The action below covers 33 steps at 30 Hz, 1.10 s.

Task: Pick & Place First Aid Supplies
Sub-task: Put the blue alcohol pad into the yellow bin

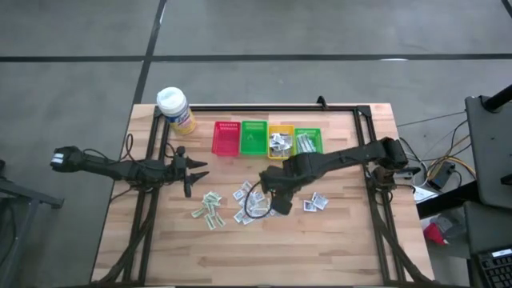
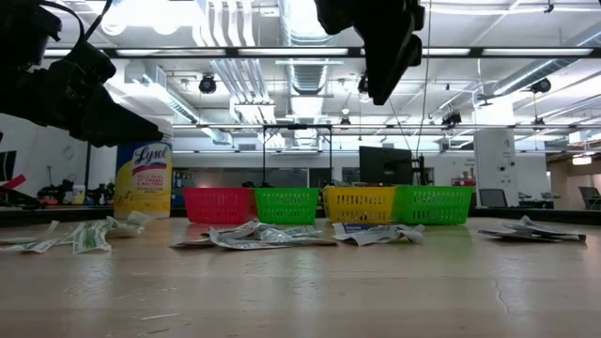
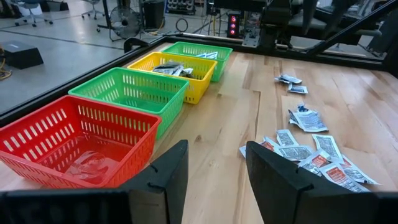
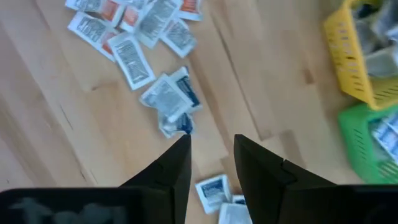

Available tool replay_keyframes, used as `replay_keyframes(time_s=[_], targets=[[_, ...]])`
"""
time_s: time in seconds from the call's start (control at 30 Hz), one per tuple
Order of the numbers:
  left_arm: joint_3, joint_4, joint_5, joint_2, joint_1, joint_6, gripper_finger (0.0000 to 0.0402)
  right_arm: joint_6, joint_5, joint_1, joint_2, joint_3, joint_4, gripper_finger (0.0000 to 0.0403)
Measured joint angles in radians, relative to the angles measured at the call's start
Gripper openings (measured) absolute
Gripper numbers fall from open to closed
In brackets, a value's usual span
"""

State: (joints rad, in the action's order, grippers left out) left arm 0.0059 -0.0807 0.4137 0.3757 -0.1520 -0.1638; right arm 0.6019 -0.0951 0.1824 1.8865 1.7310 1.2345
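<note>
Hovering at centre frame in the high view, the right gripper (image 1: 276,198) hangs above scattered packets (image 1: 210,210) on the surface (image 1: 344,240); the left gripper (image 1: 194,170) waits left. Both wrist views show their fingers parted, holding nothing, with packets lying beyond.

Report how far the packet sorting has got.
Partly done. The yellow basket and the right-hand green basket already hold packets; the red basket and the other green basket look empty. In hand: nothing; the right gripper hovers open over the loose packets, and the left gripper waits open nearby. Left: many packets spread across the table.
</note>
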Motion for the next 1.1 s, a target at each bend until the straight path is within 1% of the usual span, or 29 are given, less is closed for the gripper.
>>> replay_keyframes(time_s=[0.1,0.27,0.4,0.5,0.6,0.83,0.97,1.1], targets=[[0.0,0.0,0.0,0.0,0.0,0.0,0.0158,0.002,0.001,0.006,-0.001,-0.043,-0.064,0.0126],[0.0,0.0,0.0,0.0,0.0,0.0,0.0158,0.031,0.004,0.005,-0.001,-0.113,-0.07,0.0132],[0.0,0.0,0.0,0.0,0.0,0.0,0.0158,0.036,0.052,0.005,0.0,-0.177,-0.084,0.0137],[0.0,0.0,0.0,0.0,0.0,0.0,0.0158,0.037,0.091,0.005,0.0,-0.227,-0.155,0.0139],[0.0,0.0,0.0,0.0,0.0,0.0,0.0158,0.036,0.097,0.005,0.0,-0.271,-0.223,0.0139],[0.0,0.0,0.0,0.0,0.0,0.0,0.0158,0.035,0.11,0.005,0.0,-0.32,-0.271,0.0139],[0.0,0.0,0.0,0.0,0.0,0.0,0.0158,0.028,0.148,0.005,0.0,-0.357,-0.364,0.0142],[0.0,0.0,0.0,0.0,0.0,0.0,0.0158,0.027,0.149,0.004,0.0,-0.396,-0.412,0.0141]])
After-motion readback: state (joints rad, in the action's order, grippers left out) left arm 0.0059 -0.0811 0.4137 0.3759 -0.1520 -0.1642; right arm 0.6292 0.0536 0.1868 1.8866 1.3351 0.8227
